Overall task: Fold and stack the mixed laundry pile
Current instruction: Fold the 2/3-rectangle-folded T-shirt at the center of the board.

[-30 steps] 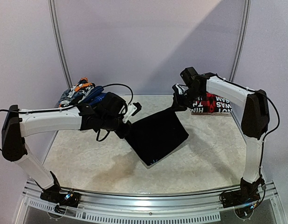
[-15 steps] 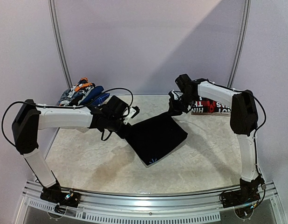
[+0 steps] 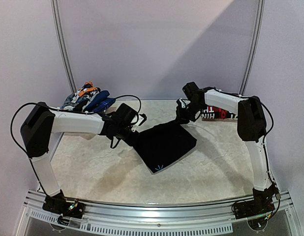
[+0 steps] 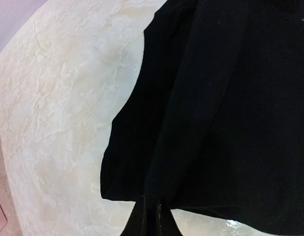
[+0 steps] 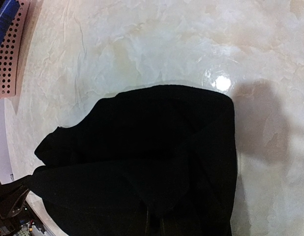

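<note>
Both the left claw (image 3: pixel 133 139) and right claw (image 3: pixel 183 118) are pinching opposite edges of the black garment (image 3: pixel 164 144), soft and likely sagging.

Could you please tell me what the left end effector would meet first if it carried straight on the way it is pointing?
The black garment: the left end effector is shut on its edge, and the cloth spreads directly ahead. Behind it probably lies the table, though depth is unclear.

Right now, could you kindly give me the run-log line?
left pincer: shut on black garment | right pincer: shut on black garment
</note>
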Controlling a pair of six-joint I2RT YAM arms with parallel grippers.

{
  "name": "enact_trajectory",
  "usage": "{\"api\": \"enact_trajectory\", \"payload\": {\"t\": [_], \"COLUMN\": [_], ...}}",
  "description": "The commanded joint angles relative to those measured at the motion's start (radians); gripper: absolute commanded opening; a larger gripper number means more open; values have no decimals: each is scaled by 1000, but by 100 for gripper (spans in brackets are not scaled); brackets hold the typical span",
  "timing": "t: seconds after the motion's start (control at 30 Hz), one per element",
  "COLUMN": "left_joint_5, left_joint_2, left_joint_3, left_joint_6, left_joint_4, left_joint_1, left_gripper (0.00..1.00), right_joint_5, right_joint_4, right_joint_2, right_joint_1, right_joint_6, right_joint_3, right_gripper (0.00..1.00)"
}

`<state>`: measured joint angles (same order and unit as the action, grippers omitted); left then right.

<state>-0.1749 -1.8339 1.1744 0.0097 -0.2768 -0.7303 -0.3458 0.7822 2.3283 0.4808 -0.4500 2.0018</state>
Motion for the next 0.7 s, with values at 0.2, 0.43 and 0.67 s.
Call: {"api": "enact_trajectory", "payload": {"t": [0.2,0.43,0.67], "left_joint_5": [-56,-49,-35], "left_joint_2": [-70,-92,-105], "left_joint_3": [26,27,25], "left_joint_6": [-34,-41,-54], "left_joint_4": [24,42,65], "left_joint_1": [59,76,90], "left_gripper": [0,0,0], "right_joint_5": [20,5,67], "right_joint_4": [-121,-140,-205], "right_joint_2": [50,20,-160], "right_joint_1": [-50,-61,-61], "right_joint_6": [-39,-21,35], "right_joint_3": [21,49,-124], "right_gripper": [14,47,60]}}
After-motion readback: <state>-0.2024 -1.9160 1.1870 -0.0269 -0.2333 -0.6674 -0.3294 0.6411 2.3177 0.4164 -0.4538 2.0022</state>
